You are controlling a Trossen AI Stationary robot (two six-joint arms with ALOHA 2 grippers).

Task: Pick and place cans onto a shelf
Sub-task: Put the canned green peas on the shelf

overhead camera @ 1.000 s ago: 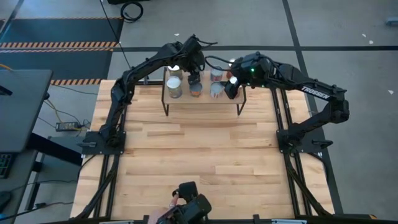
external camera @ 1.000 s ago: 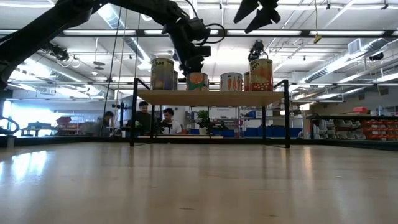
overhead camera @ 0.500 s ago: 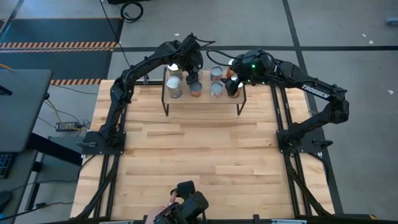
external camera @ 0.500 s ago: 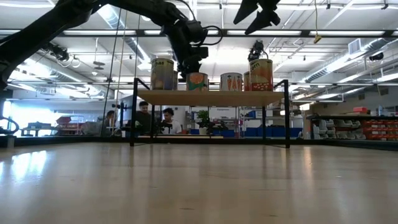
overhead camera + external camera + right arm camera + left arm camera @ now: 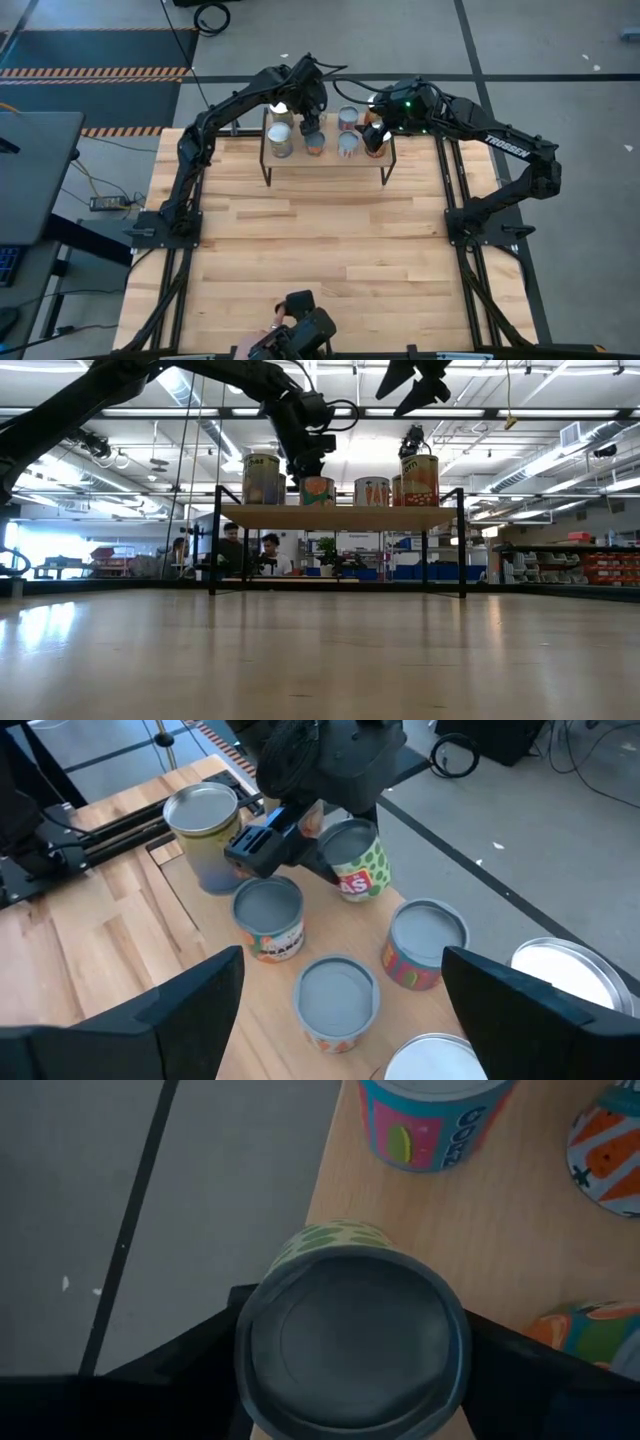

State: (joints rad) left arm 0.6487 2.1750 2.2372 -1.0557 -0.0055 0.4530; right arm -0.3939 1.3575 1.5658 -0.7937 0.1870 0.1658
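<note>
The shelf [image 5: 330,160] stands at the table's far edge, its light board [image 5: 340,517] on black legs. Several cans stand on it: a tall pale one [image 5: 281,140], orange-labelled ones [image 5: 316,146] [image 5: 348,143], and white-topped ones at the right end [image 5: 560,970]. My left gripper [image 5: 312,120] is over the board's far edge, shut on a grey-topped can with a green and red label [image 5: 350,1340] [image 5: 355,855]. My right gripper [image 5: 340,1020] [image 5: 412,378] hangs wide open and empty above the shelf's right end. My left gripper pinches the green-labelled can by its round side wall just under the top rim [image 5: 250,1350], one finger [image 5: 190,1370] on each side. The fingers come from above, pointing down. The can stays near upright, slightly tilted, at the board's far edge; whether its base rests on the board I cannot tell.
A pink and blue can [image 5: 430,1120] and orange cans [image 5: 610,1150] stand close around the held can. The big slatted tabletop [image 5: 320,250] spreads in front of the shelf. A dark device with a hand [image 5: 295,335] is at the near edge. People sit in the room behind [image 5: 250,550].
My right gripper has shifted a little toward the table's far edge above the shelf's right end and has stayed open. My left gripper has kept its hold on the can, almost in place.
</note>
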